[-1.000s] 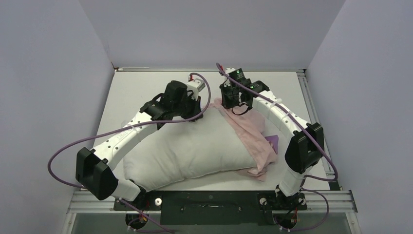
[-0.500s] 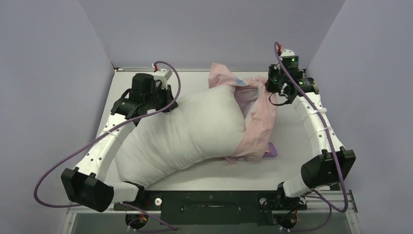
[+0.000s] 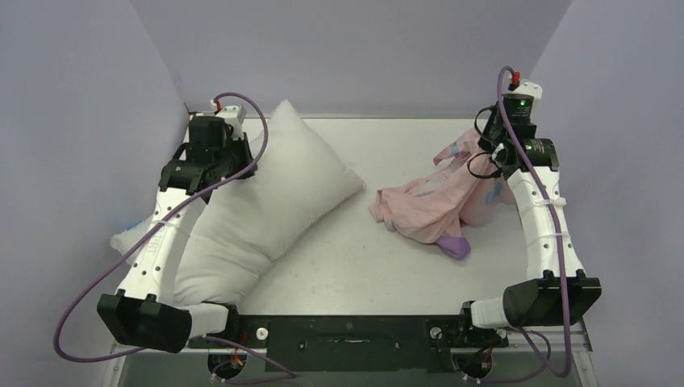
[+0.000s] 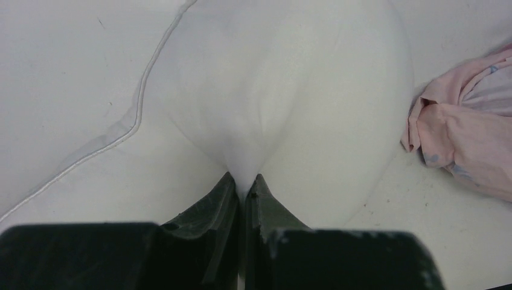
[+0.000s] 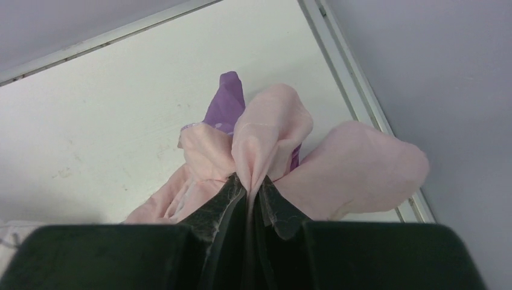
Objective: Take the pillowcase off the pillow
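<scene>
Pillowcase [image 3: 423,205] is fully off the pillow [image 3: 258,201]. The two are well apart, with bare bench [image 3: 355,266] between them.

Pillow: plain white and plump. It lies along the left edge of the bench, running from the near-left corner toward the far-left corner. One corner points toward the middle of the bench, and another stands up close to the far edge. A piped seam shows in the left wrist view.

Left end effector [image 4: 243,181]: fingers pressed together on a pinch of the pillow's white cloth, which puckers into a crease just ahead of the tips. It sits at the pillow's far-left end, near the far-left corner of the bench.

Pillowcase: crumpled heap on the right half of the bench, close to the right edge and toward the far-right corner. It is turned mostly inside out, so pale pink dominates. A small purple part shows at the heap's near end, and purple also shows in the right wrist view. Its upper part is drawn up off the bench and the rest rests on the surface.

Right end effector [image 5: 247,184]: fingers pinching a gathered fold of the pink cloth, with the cloth fanning out on both sides of the tips. It is raised near the right edge.
</scene>
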### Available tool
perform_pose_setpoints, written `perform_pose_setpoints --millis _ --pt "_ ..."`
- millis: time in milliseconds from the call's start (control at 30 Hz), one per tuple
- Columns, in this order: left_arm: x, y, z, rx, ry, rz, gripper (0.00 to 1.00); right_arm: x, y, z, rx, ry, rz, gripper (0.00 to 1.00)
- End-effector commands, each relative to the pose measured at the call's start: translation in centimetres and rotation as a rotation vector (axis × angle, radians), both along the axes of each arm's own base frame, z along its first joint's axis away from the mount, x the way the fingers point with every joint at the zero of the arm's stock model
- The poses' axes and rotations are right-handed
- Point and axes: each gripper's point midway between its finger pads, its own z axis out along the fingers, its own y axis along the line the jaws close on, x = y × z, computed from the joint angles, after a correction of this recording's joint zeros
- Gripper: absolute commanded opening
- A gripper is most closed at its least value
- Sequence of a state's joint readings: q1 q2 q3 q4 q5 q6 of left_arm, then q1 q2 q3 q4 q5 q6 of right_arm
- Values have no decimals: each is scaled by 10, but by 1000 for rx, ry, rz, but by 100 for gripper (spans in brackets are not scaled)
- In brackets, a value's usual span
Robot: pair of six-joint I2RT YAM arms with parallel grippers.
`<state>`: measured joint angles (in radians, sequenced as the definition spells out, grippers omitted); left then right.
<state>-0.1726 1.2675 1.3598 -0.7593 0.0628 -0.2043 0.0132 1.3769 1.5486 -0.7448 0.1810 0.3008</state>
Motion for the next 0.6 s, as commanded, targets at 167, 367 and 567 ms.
perform_pose_setpoints --millis 167,367,567 --pt "10 -38 100 -215 -194 -104 0 -8 -18 120 -66 -283 -96 6" --pt "31 -50 105 -297 -220 -99 0 -7 23 152 -91 -351 88 16" --pt "65 -27 36 -249 -137 44 3 4 62 65 -44 -174 249 17"
